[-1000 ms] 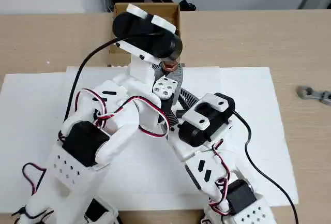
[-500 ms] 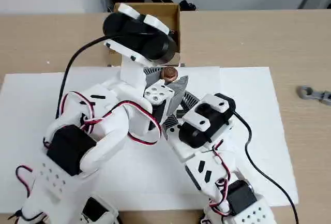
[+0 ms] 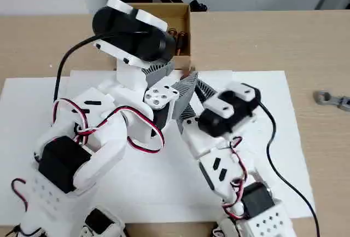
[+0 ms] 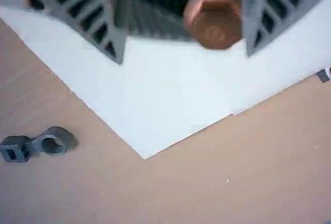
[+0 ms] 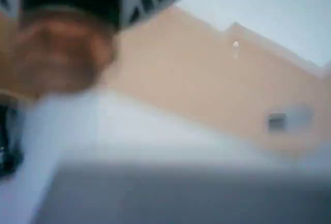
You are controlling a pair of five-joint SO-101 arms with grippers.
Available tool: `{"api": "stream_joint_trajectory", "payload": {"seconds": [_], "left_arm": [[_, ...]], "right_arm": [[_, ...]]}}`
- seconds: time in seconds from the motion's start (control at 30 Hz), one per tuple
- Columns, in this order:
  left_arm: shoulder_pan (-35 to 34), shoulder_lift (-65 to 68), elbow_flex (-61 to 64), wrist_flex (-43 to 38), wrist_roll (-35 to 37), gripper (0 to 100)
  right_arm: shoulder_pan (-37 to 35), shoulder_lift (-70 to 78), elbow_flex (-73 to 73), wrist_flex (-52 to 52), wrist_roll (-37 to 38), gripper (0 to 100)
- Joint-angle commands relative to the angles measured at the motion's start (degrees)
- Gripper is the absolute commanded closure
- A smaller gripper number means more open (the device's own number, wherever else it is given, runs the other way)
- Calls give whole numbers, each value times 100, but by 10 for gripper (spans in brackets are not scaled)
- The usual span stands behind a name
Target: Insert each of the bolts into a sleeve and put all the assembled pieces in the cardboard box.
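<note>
A copper hex bolt (image 4: 213, 21) with a dark sleeve behind its head hangs between the wide-apart grey fingers (image 4: 83, 14) of my left gripper (image 4: 181, 32), close to one finger but not clamped by both. A ribbed dark finger of the other arm lies right behind it. In the high view the left gripper (image 3: 172, 82) and right gripper (image 3: 190, 84) meet just in front of the cardboard box (image 3: 185, 12), which holds copper pieces (image 3: 174, 33). The right wrist view shows a blurred copper piece (image 5: 57, 53) close up under dark fingers; the right gripper appears shut on it.
A white paper sheet (image 3: 268, 138) covers the tan table (image 3: 262, 40). A small grey wrench-like part (image 3: 331, 99) lies on bare table at the right, also the grey part (image 4: 36, 144) in the left wrist view. Both arms crowd the sheet's middle.
The left arm swung left and its wrist shifted toward the box's left side. The right gripper rose toward the box's front edge. The bolt head, seen from above before, is now covered.
</note>
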Motion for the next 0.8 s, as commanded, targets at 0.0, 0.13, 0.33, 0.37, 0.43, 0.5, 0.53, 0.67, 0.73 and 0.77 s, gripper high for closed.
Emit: {"api": "stream_joint_trajectory", "payload": {"seconds": [0.0,0.13,0.33,0.37,0.43,0.5,0.53,0.67,0.73,0.77], "left_arm": [[18,-9,-251,-26,9,857],[-26,-18,-268,-44,9,859],[-914,-18,-277,-176,-26,880],[-1099,-18,-277,-176,-26,887],[-1468,-18,-259,-141,-35,904],[-1846,-18,-251,-141,-44,934],[-1996,-18,-242,-141,-79,949],[-2400,-62,-242,0,-659,994],[-2558,-70,-242,229,-782,994],[-2620,-70,-242,360,-800,994]], "right_arm": [[-92,31,-413,-22,-9,995],[-145,66,-440,-48,-9,995],[-75,435,-747,4,0,995],[4,611,-888,-4,-9,995],[110,1042,-1292,-4,-26,995],[198,1569,-1723,-4,-35,995],[233,1833,-1934,-22,-35,995],[347,2905,-2716,-57,-44,995],[374,3415,-3121,-57,-53,995],[374,3670,-3341,-57,-53,995]]}}
